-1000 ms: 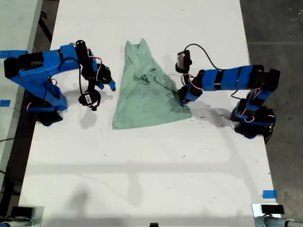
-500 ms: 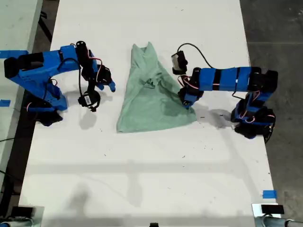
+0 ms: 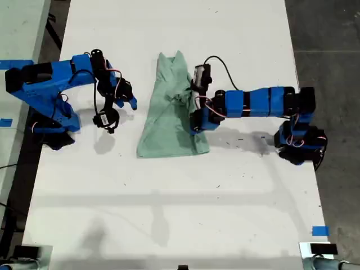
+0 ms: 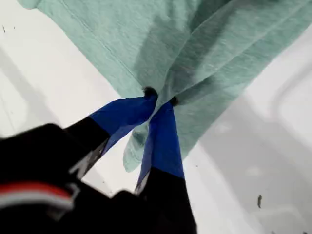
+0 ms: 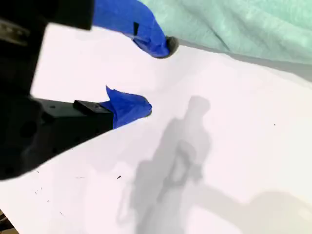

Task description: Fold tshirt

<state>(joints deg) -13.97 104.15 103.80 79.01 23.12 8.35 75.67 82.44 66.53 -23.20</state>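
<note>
the tshirt (image 3: 171, 109) lies crumpled lengthwise near the middle of the white table (image 3: 169, 214), with one side lifted and drawn over the rest of the cloth. my first gripper (image 4: 160, 100), reaching in from the exterior view's right, has its blue-taped jaws pinched tight on a bunched fold of the tshirt. my second gripper (image 5: 148, 78) hangs above bare table just beside the cloth on the exterior view's left, jaws apart and holding nothing.

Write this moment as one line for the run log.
first tool: shut on tshirt, carrying its edge over | second tool: open, beside tshirt, idle | fold: not finished
</note>
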